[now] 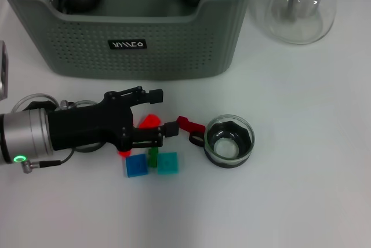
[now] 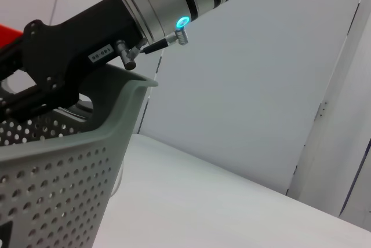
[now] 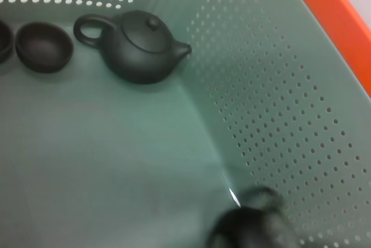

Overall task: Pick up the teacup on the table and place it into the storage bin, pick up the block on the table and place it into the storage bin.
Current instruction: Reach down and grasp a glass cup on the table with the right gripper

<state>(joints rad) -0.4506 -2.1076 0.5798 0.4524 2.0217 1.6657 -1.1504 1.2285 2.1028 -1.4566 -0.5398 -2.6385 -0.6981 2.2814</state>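
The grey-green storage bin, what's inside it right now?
Inside the grey-green perforated plastic storage bin: a dark clay teapot and two dark small cups. A blurred dark object up close hides part of the floor.

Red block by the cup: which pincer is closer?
Left. The left pincer is open right at the red block on the table. The right arm isn't in the head view; its wrist camera looks down into the bin.
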